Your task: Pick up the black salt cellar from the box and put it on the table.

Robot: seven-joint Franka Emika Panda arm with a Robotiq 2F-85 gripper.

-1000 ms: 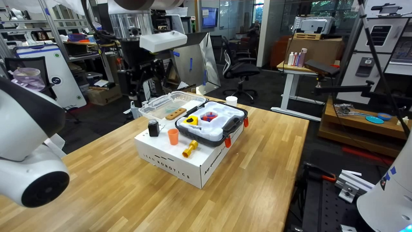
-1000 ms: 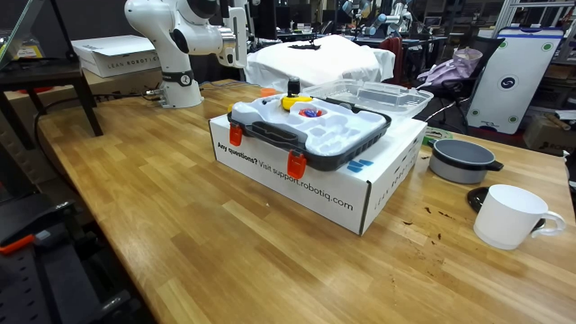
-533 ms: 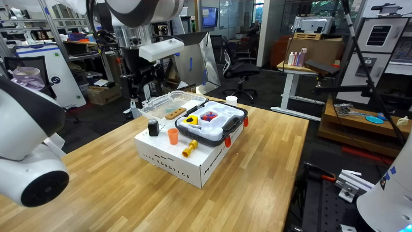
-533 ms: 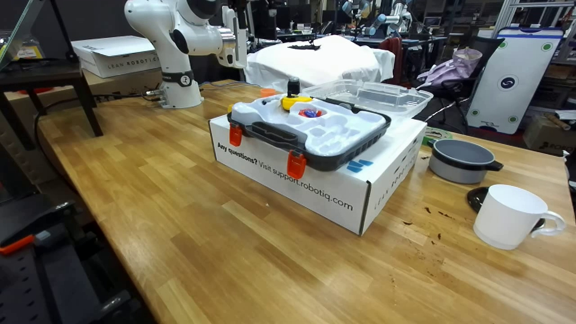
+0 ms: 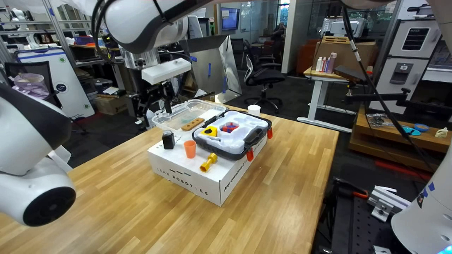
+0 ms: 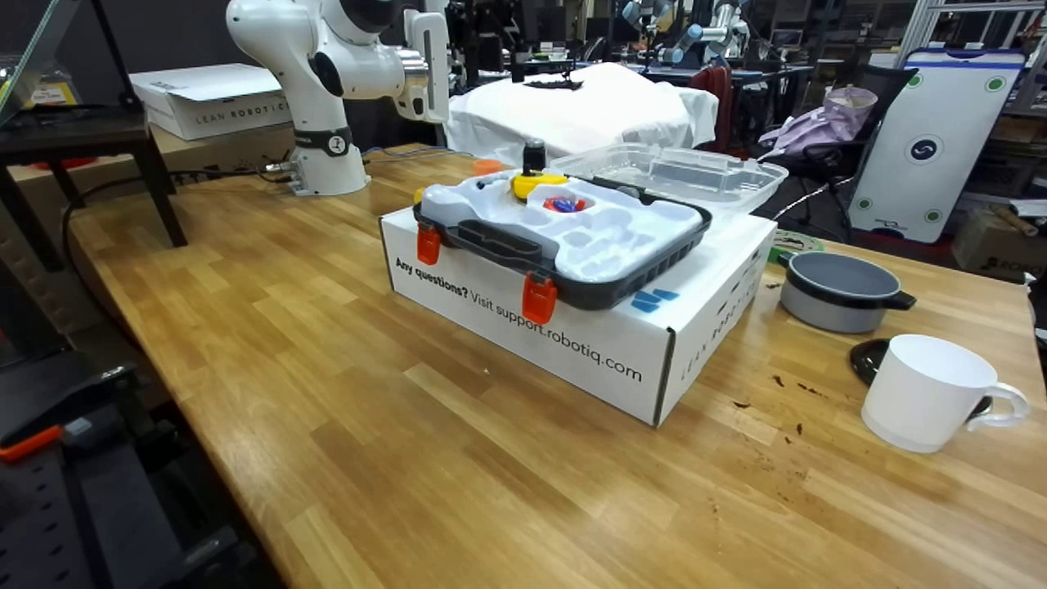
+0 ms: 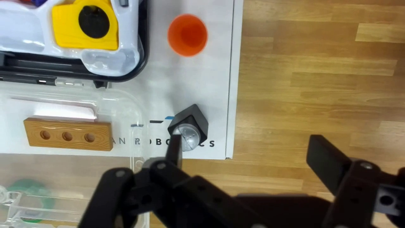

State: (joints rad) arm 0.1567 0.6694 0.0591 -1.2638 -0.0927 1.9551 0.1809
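The black salt cellar (image 7: 199, 117) stands upright, long axis vertical, on top of the white box (image 7: 186, 82), close to one corner of it. Farther along one edge of the box is an orange cup (image 7: 187, 35). My pincer (image 7: 246, 148) hangs higher, seemingly just off the box's corner, its jaws spread wide with nothing between them. In my wrist view the cellar lies ahead of the grip and off to one side: one finger (image 7: 173, 152) hides part of its cap, while the gap looks mostly onto the wooden surface (image 7: 300, 91) beside the box. I judge that I must shift inward over the box before lowering. The cellar's flats also sit askew to my closing line, so a wrist turn may help.
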